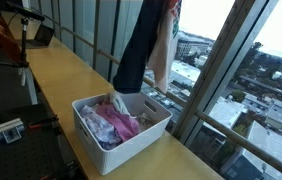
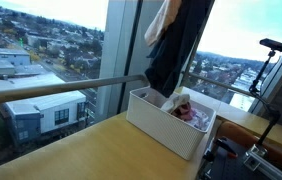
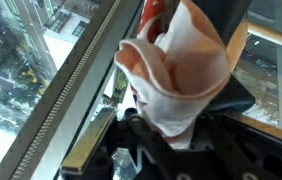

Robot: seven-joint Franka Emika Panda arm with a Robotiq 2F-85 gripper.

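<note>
The tool [image 3: 174, 128] is pinched narrow on a cloth [image 3: 181, 70] and a dark garment [image 1: 136, 50] at upper centre of the frame, held high so both hang free, hems just over the bin [image 1: 131, 142] on the worktop [image 1: 71, 75].

Navy garment [image 1: 133, 55], cream cloth [image 3: 186, 70] edged in orange; at six o'clock beneath them, white bin [image 1: 136, 148], pink-and-white clothes [image 1: 111, 122], tan desk [image 1: 61, 80].

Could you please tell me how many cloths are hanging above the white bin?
2. A dark blue cloth hangs down over the white bin; a pale cloth hangs beside it, on the window side. Others may be hidden between them.
</note>
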